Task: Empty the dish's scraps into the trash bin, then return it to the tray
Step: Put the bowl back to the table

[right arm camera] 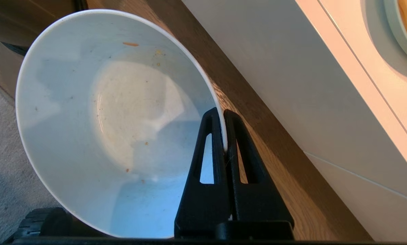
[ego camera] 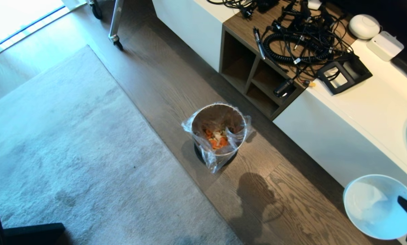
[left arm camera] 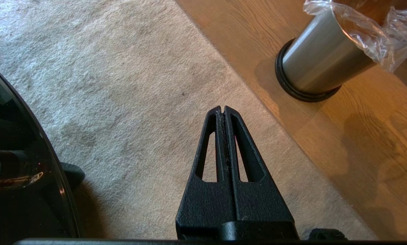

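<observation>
Dish [right arm camera: 115, 122] rim pinched by right claw [right arm camera: 223, 114], emptied.
Scraps [ego camera: 217, 139] seen inside trash bin [ego camera: 220, 117]; left claw [left arm camera: 223, 110] closed, parked over rug [left arm camera: 121, 85].

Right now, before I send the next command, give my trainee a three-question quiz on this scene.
1. True or false: the scraps lie inside the trash bin.
2. What does the right hand hold, and where on it?
A. the dish, pinched at its rim
B. the bin's bag liner
C. nothing
3. Fill in: the left hand hangs shut over the ____, holding nothing.

Key
1. True: orange and pale bits sit in the lined bin.
2. A: the dish is nearly clean, only crumbs left, and held off the floor beside the white cabinet.
3. Carpet; the bin stands apart on the wooden floor.
</observation>
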Tool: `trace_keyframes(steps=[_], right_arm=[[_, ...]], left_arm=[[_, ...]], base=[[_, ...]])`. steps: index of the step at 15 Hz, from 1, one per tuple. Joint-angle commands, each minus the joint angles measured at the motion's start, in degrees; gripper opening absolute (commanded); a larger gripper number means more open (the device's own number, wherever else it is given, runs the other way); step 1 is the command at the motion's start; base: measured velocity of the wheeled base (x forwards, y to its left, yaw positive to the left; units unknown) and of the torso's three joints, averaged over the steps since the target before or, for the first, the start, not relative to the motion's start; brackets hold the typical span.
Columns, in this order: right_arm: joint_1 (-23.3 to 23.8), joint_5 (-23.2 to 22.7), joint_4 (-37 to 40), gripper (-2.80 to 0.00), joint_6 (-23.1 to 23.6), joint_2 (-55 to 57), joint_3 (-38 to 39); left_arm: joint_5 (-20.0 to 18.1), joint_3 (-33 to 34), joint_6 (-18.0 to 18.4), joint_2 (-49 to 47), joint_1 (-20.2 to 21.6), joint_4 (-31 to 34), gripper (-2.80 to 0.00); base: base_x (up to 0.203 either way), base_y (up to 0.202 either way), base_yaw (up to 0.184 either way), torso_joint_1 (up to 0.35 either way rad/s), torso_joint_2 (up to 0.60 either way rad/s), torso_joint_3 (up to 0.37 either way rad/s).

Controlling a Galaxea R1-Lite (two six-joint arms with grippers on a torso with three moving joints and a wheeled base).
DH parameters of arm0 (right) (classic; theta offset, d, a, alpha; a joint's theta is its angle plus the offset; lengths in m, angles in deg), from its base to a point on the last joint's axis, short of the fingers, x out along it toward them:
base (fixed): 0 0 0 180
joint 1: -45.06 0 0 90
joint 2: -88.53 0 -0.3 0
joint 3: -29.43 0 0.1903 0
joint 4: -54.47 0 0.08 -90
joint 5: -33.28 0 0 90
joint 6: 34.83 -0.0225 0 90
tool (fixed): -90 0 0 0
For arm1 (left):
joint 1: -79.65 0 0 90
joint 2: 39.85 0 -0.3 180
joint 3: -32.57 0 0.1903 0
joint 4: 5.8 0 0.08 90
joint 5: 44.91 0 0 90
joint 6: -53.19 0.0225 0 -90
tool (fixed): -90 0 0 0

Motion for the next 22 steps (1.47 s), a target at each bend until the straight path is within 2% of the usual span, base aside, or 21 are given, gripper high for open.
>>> trace_keyframes(steps=[1,5,9,12,16,19,22], right_arm=[[2.38,0.02,4.88,-2.8,-1.11,-8.16,1.21],[10.55,-0.28,16.25,-2.8,-2.75,-17.72,1.46],[13.66,-2.2,25.61,-2.8,-2.71,-31.22,1.47],[14.51,-2.62,28.2,-2.8,-2.91,-36.65,1.47],[13.97,-3.14,28.59,-2.8,-3.56,-36.65,1.38],[8.26,-3.14,28.32,-2.8,-3.26,-36.65,1.47],[4.79,-3.2,28.47,-2.8,-3.42,-39.23,1.44]], left_arm=[[0.03,0.0,-0.03,0.02,0.0,0.0,-2.8],[0.03,0.0,-0.03,0.02,0.0,0.0,-2.8],[0.03,0.0,-0.04,0.02,0.0,0.0,-2.8],[0.03,0.0,-0.03,0.02,0.0,0.0,-2.8],[0.03,0.0,-0.03,0.02,0.0,0.0,-2.8],[0.03,0.0,-0.03,0.02,0.0,0.0,-2.8],[0.03,0.0,-0.03,0.02,0.0,0.0,-2.8]], base=[[0.0,0.0,0.0,0.0,0.0,0.0],[0.0,0.0,0.0,0.0,0.0,0.0],[0.0,0.0,0.0,0.0,0.0,0.0],[0.0,0.0,0.0,0.0,0.0,0.0],[0.0,0.0,0.0,0.0,0.0,0.0],[0.0,0.0,0.0,0.0,0.0,0.0],[0.0,0.0,0.0,0.0,0.0,0.0]])
